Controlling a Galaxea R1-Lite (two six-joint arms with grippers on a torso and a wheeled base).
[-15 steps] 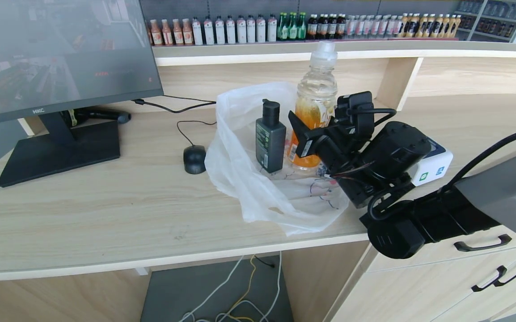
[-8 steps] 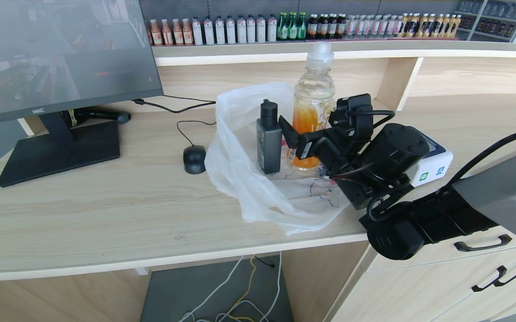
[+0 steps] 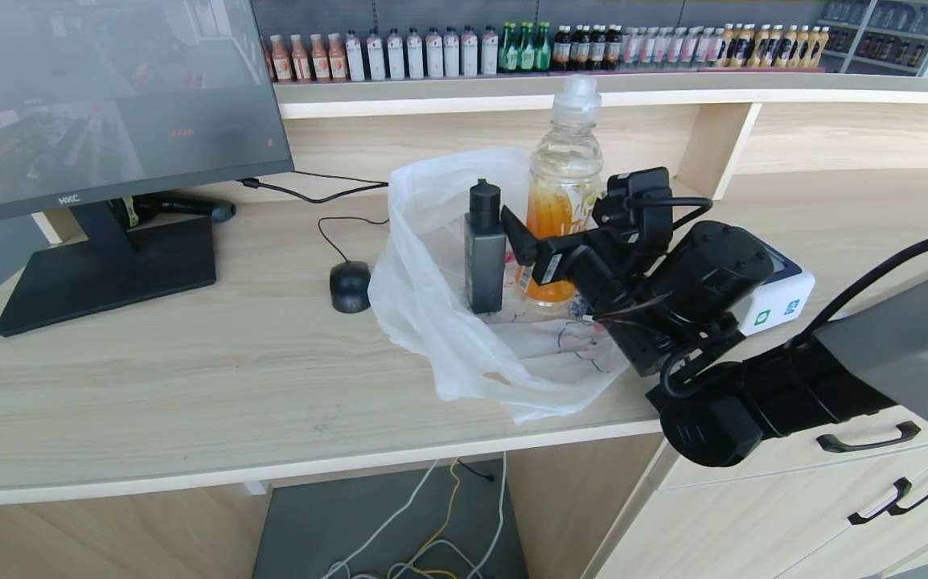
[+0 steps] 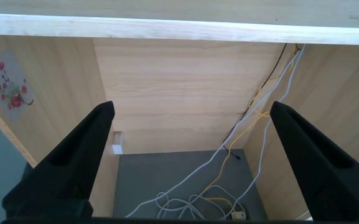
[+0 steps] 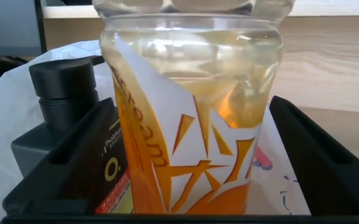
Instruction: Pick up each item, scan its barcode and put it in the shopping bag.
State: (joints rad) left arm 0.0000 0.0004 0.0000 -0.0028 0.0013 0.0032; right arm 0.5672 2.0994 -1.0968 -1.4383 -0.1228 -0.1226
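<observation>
Since the shopping bag [image 3: 432, 322] holds the upright juice bottle [image 3: 564, 169] beside a dark bottle [image 3: 484, 257], with the right gripper [image 5: 185, 143] spread wide around the juice, bagging looks done and a straight retreat seems due, while the left gripper [image 4: 191, 143] gapes under the wood counter [image 3: 190, 362] bearing monitor [image 3: 94, 104] and mouse [image 3: 349, 285], drink shelves [image 3: 512, 48] beyond.

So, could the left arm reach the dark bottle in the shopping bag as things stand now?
Probably not directly. The left tool hangs open below the counter, while the dark bottle stands on top, inside the shopping bag. The arm would first have to come out and up.
</observation>
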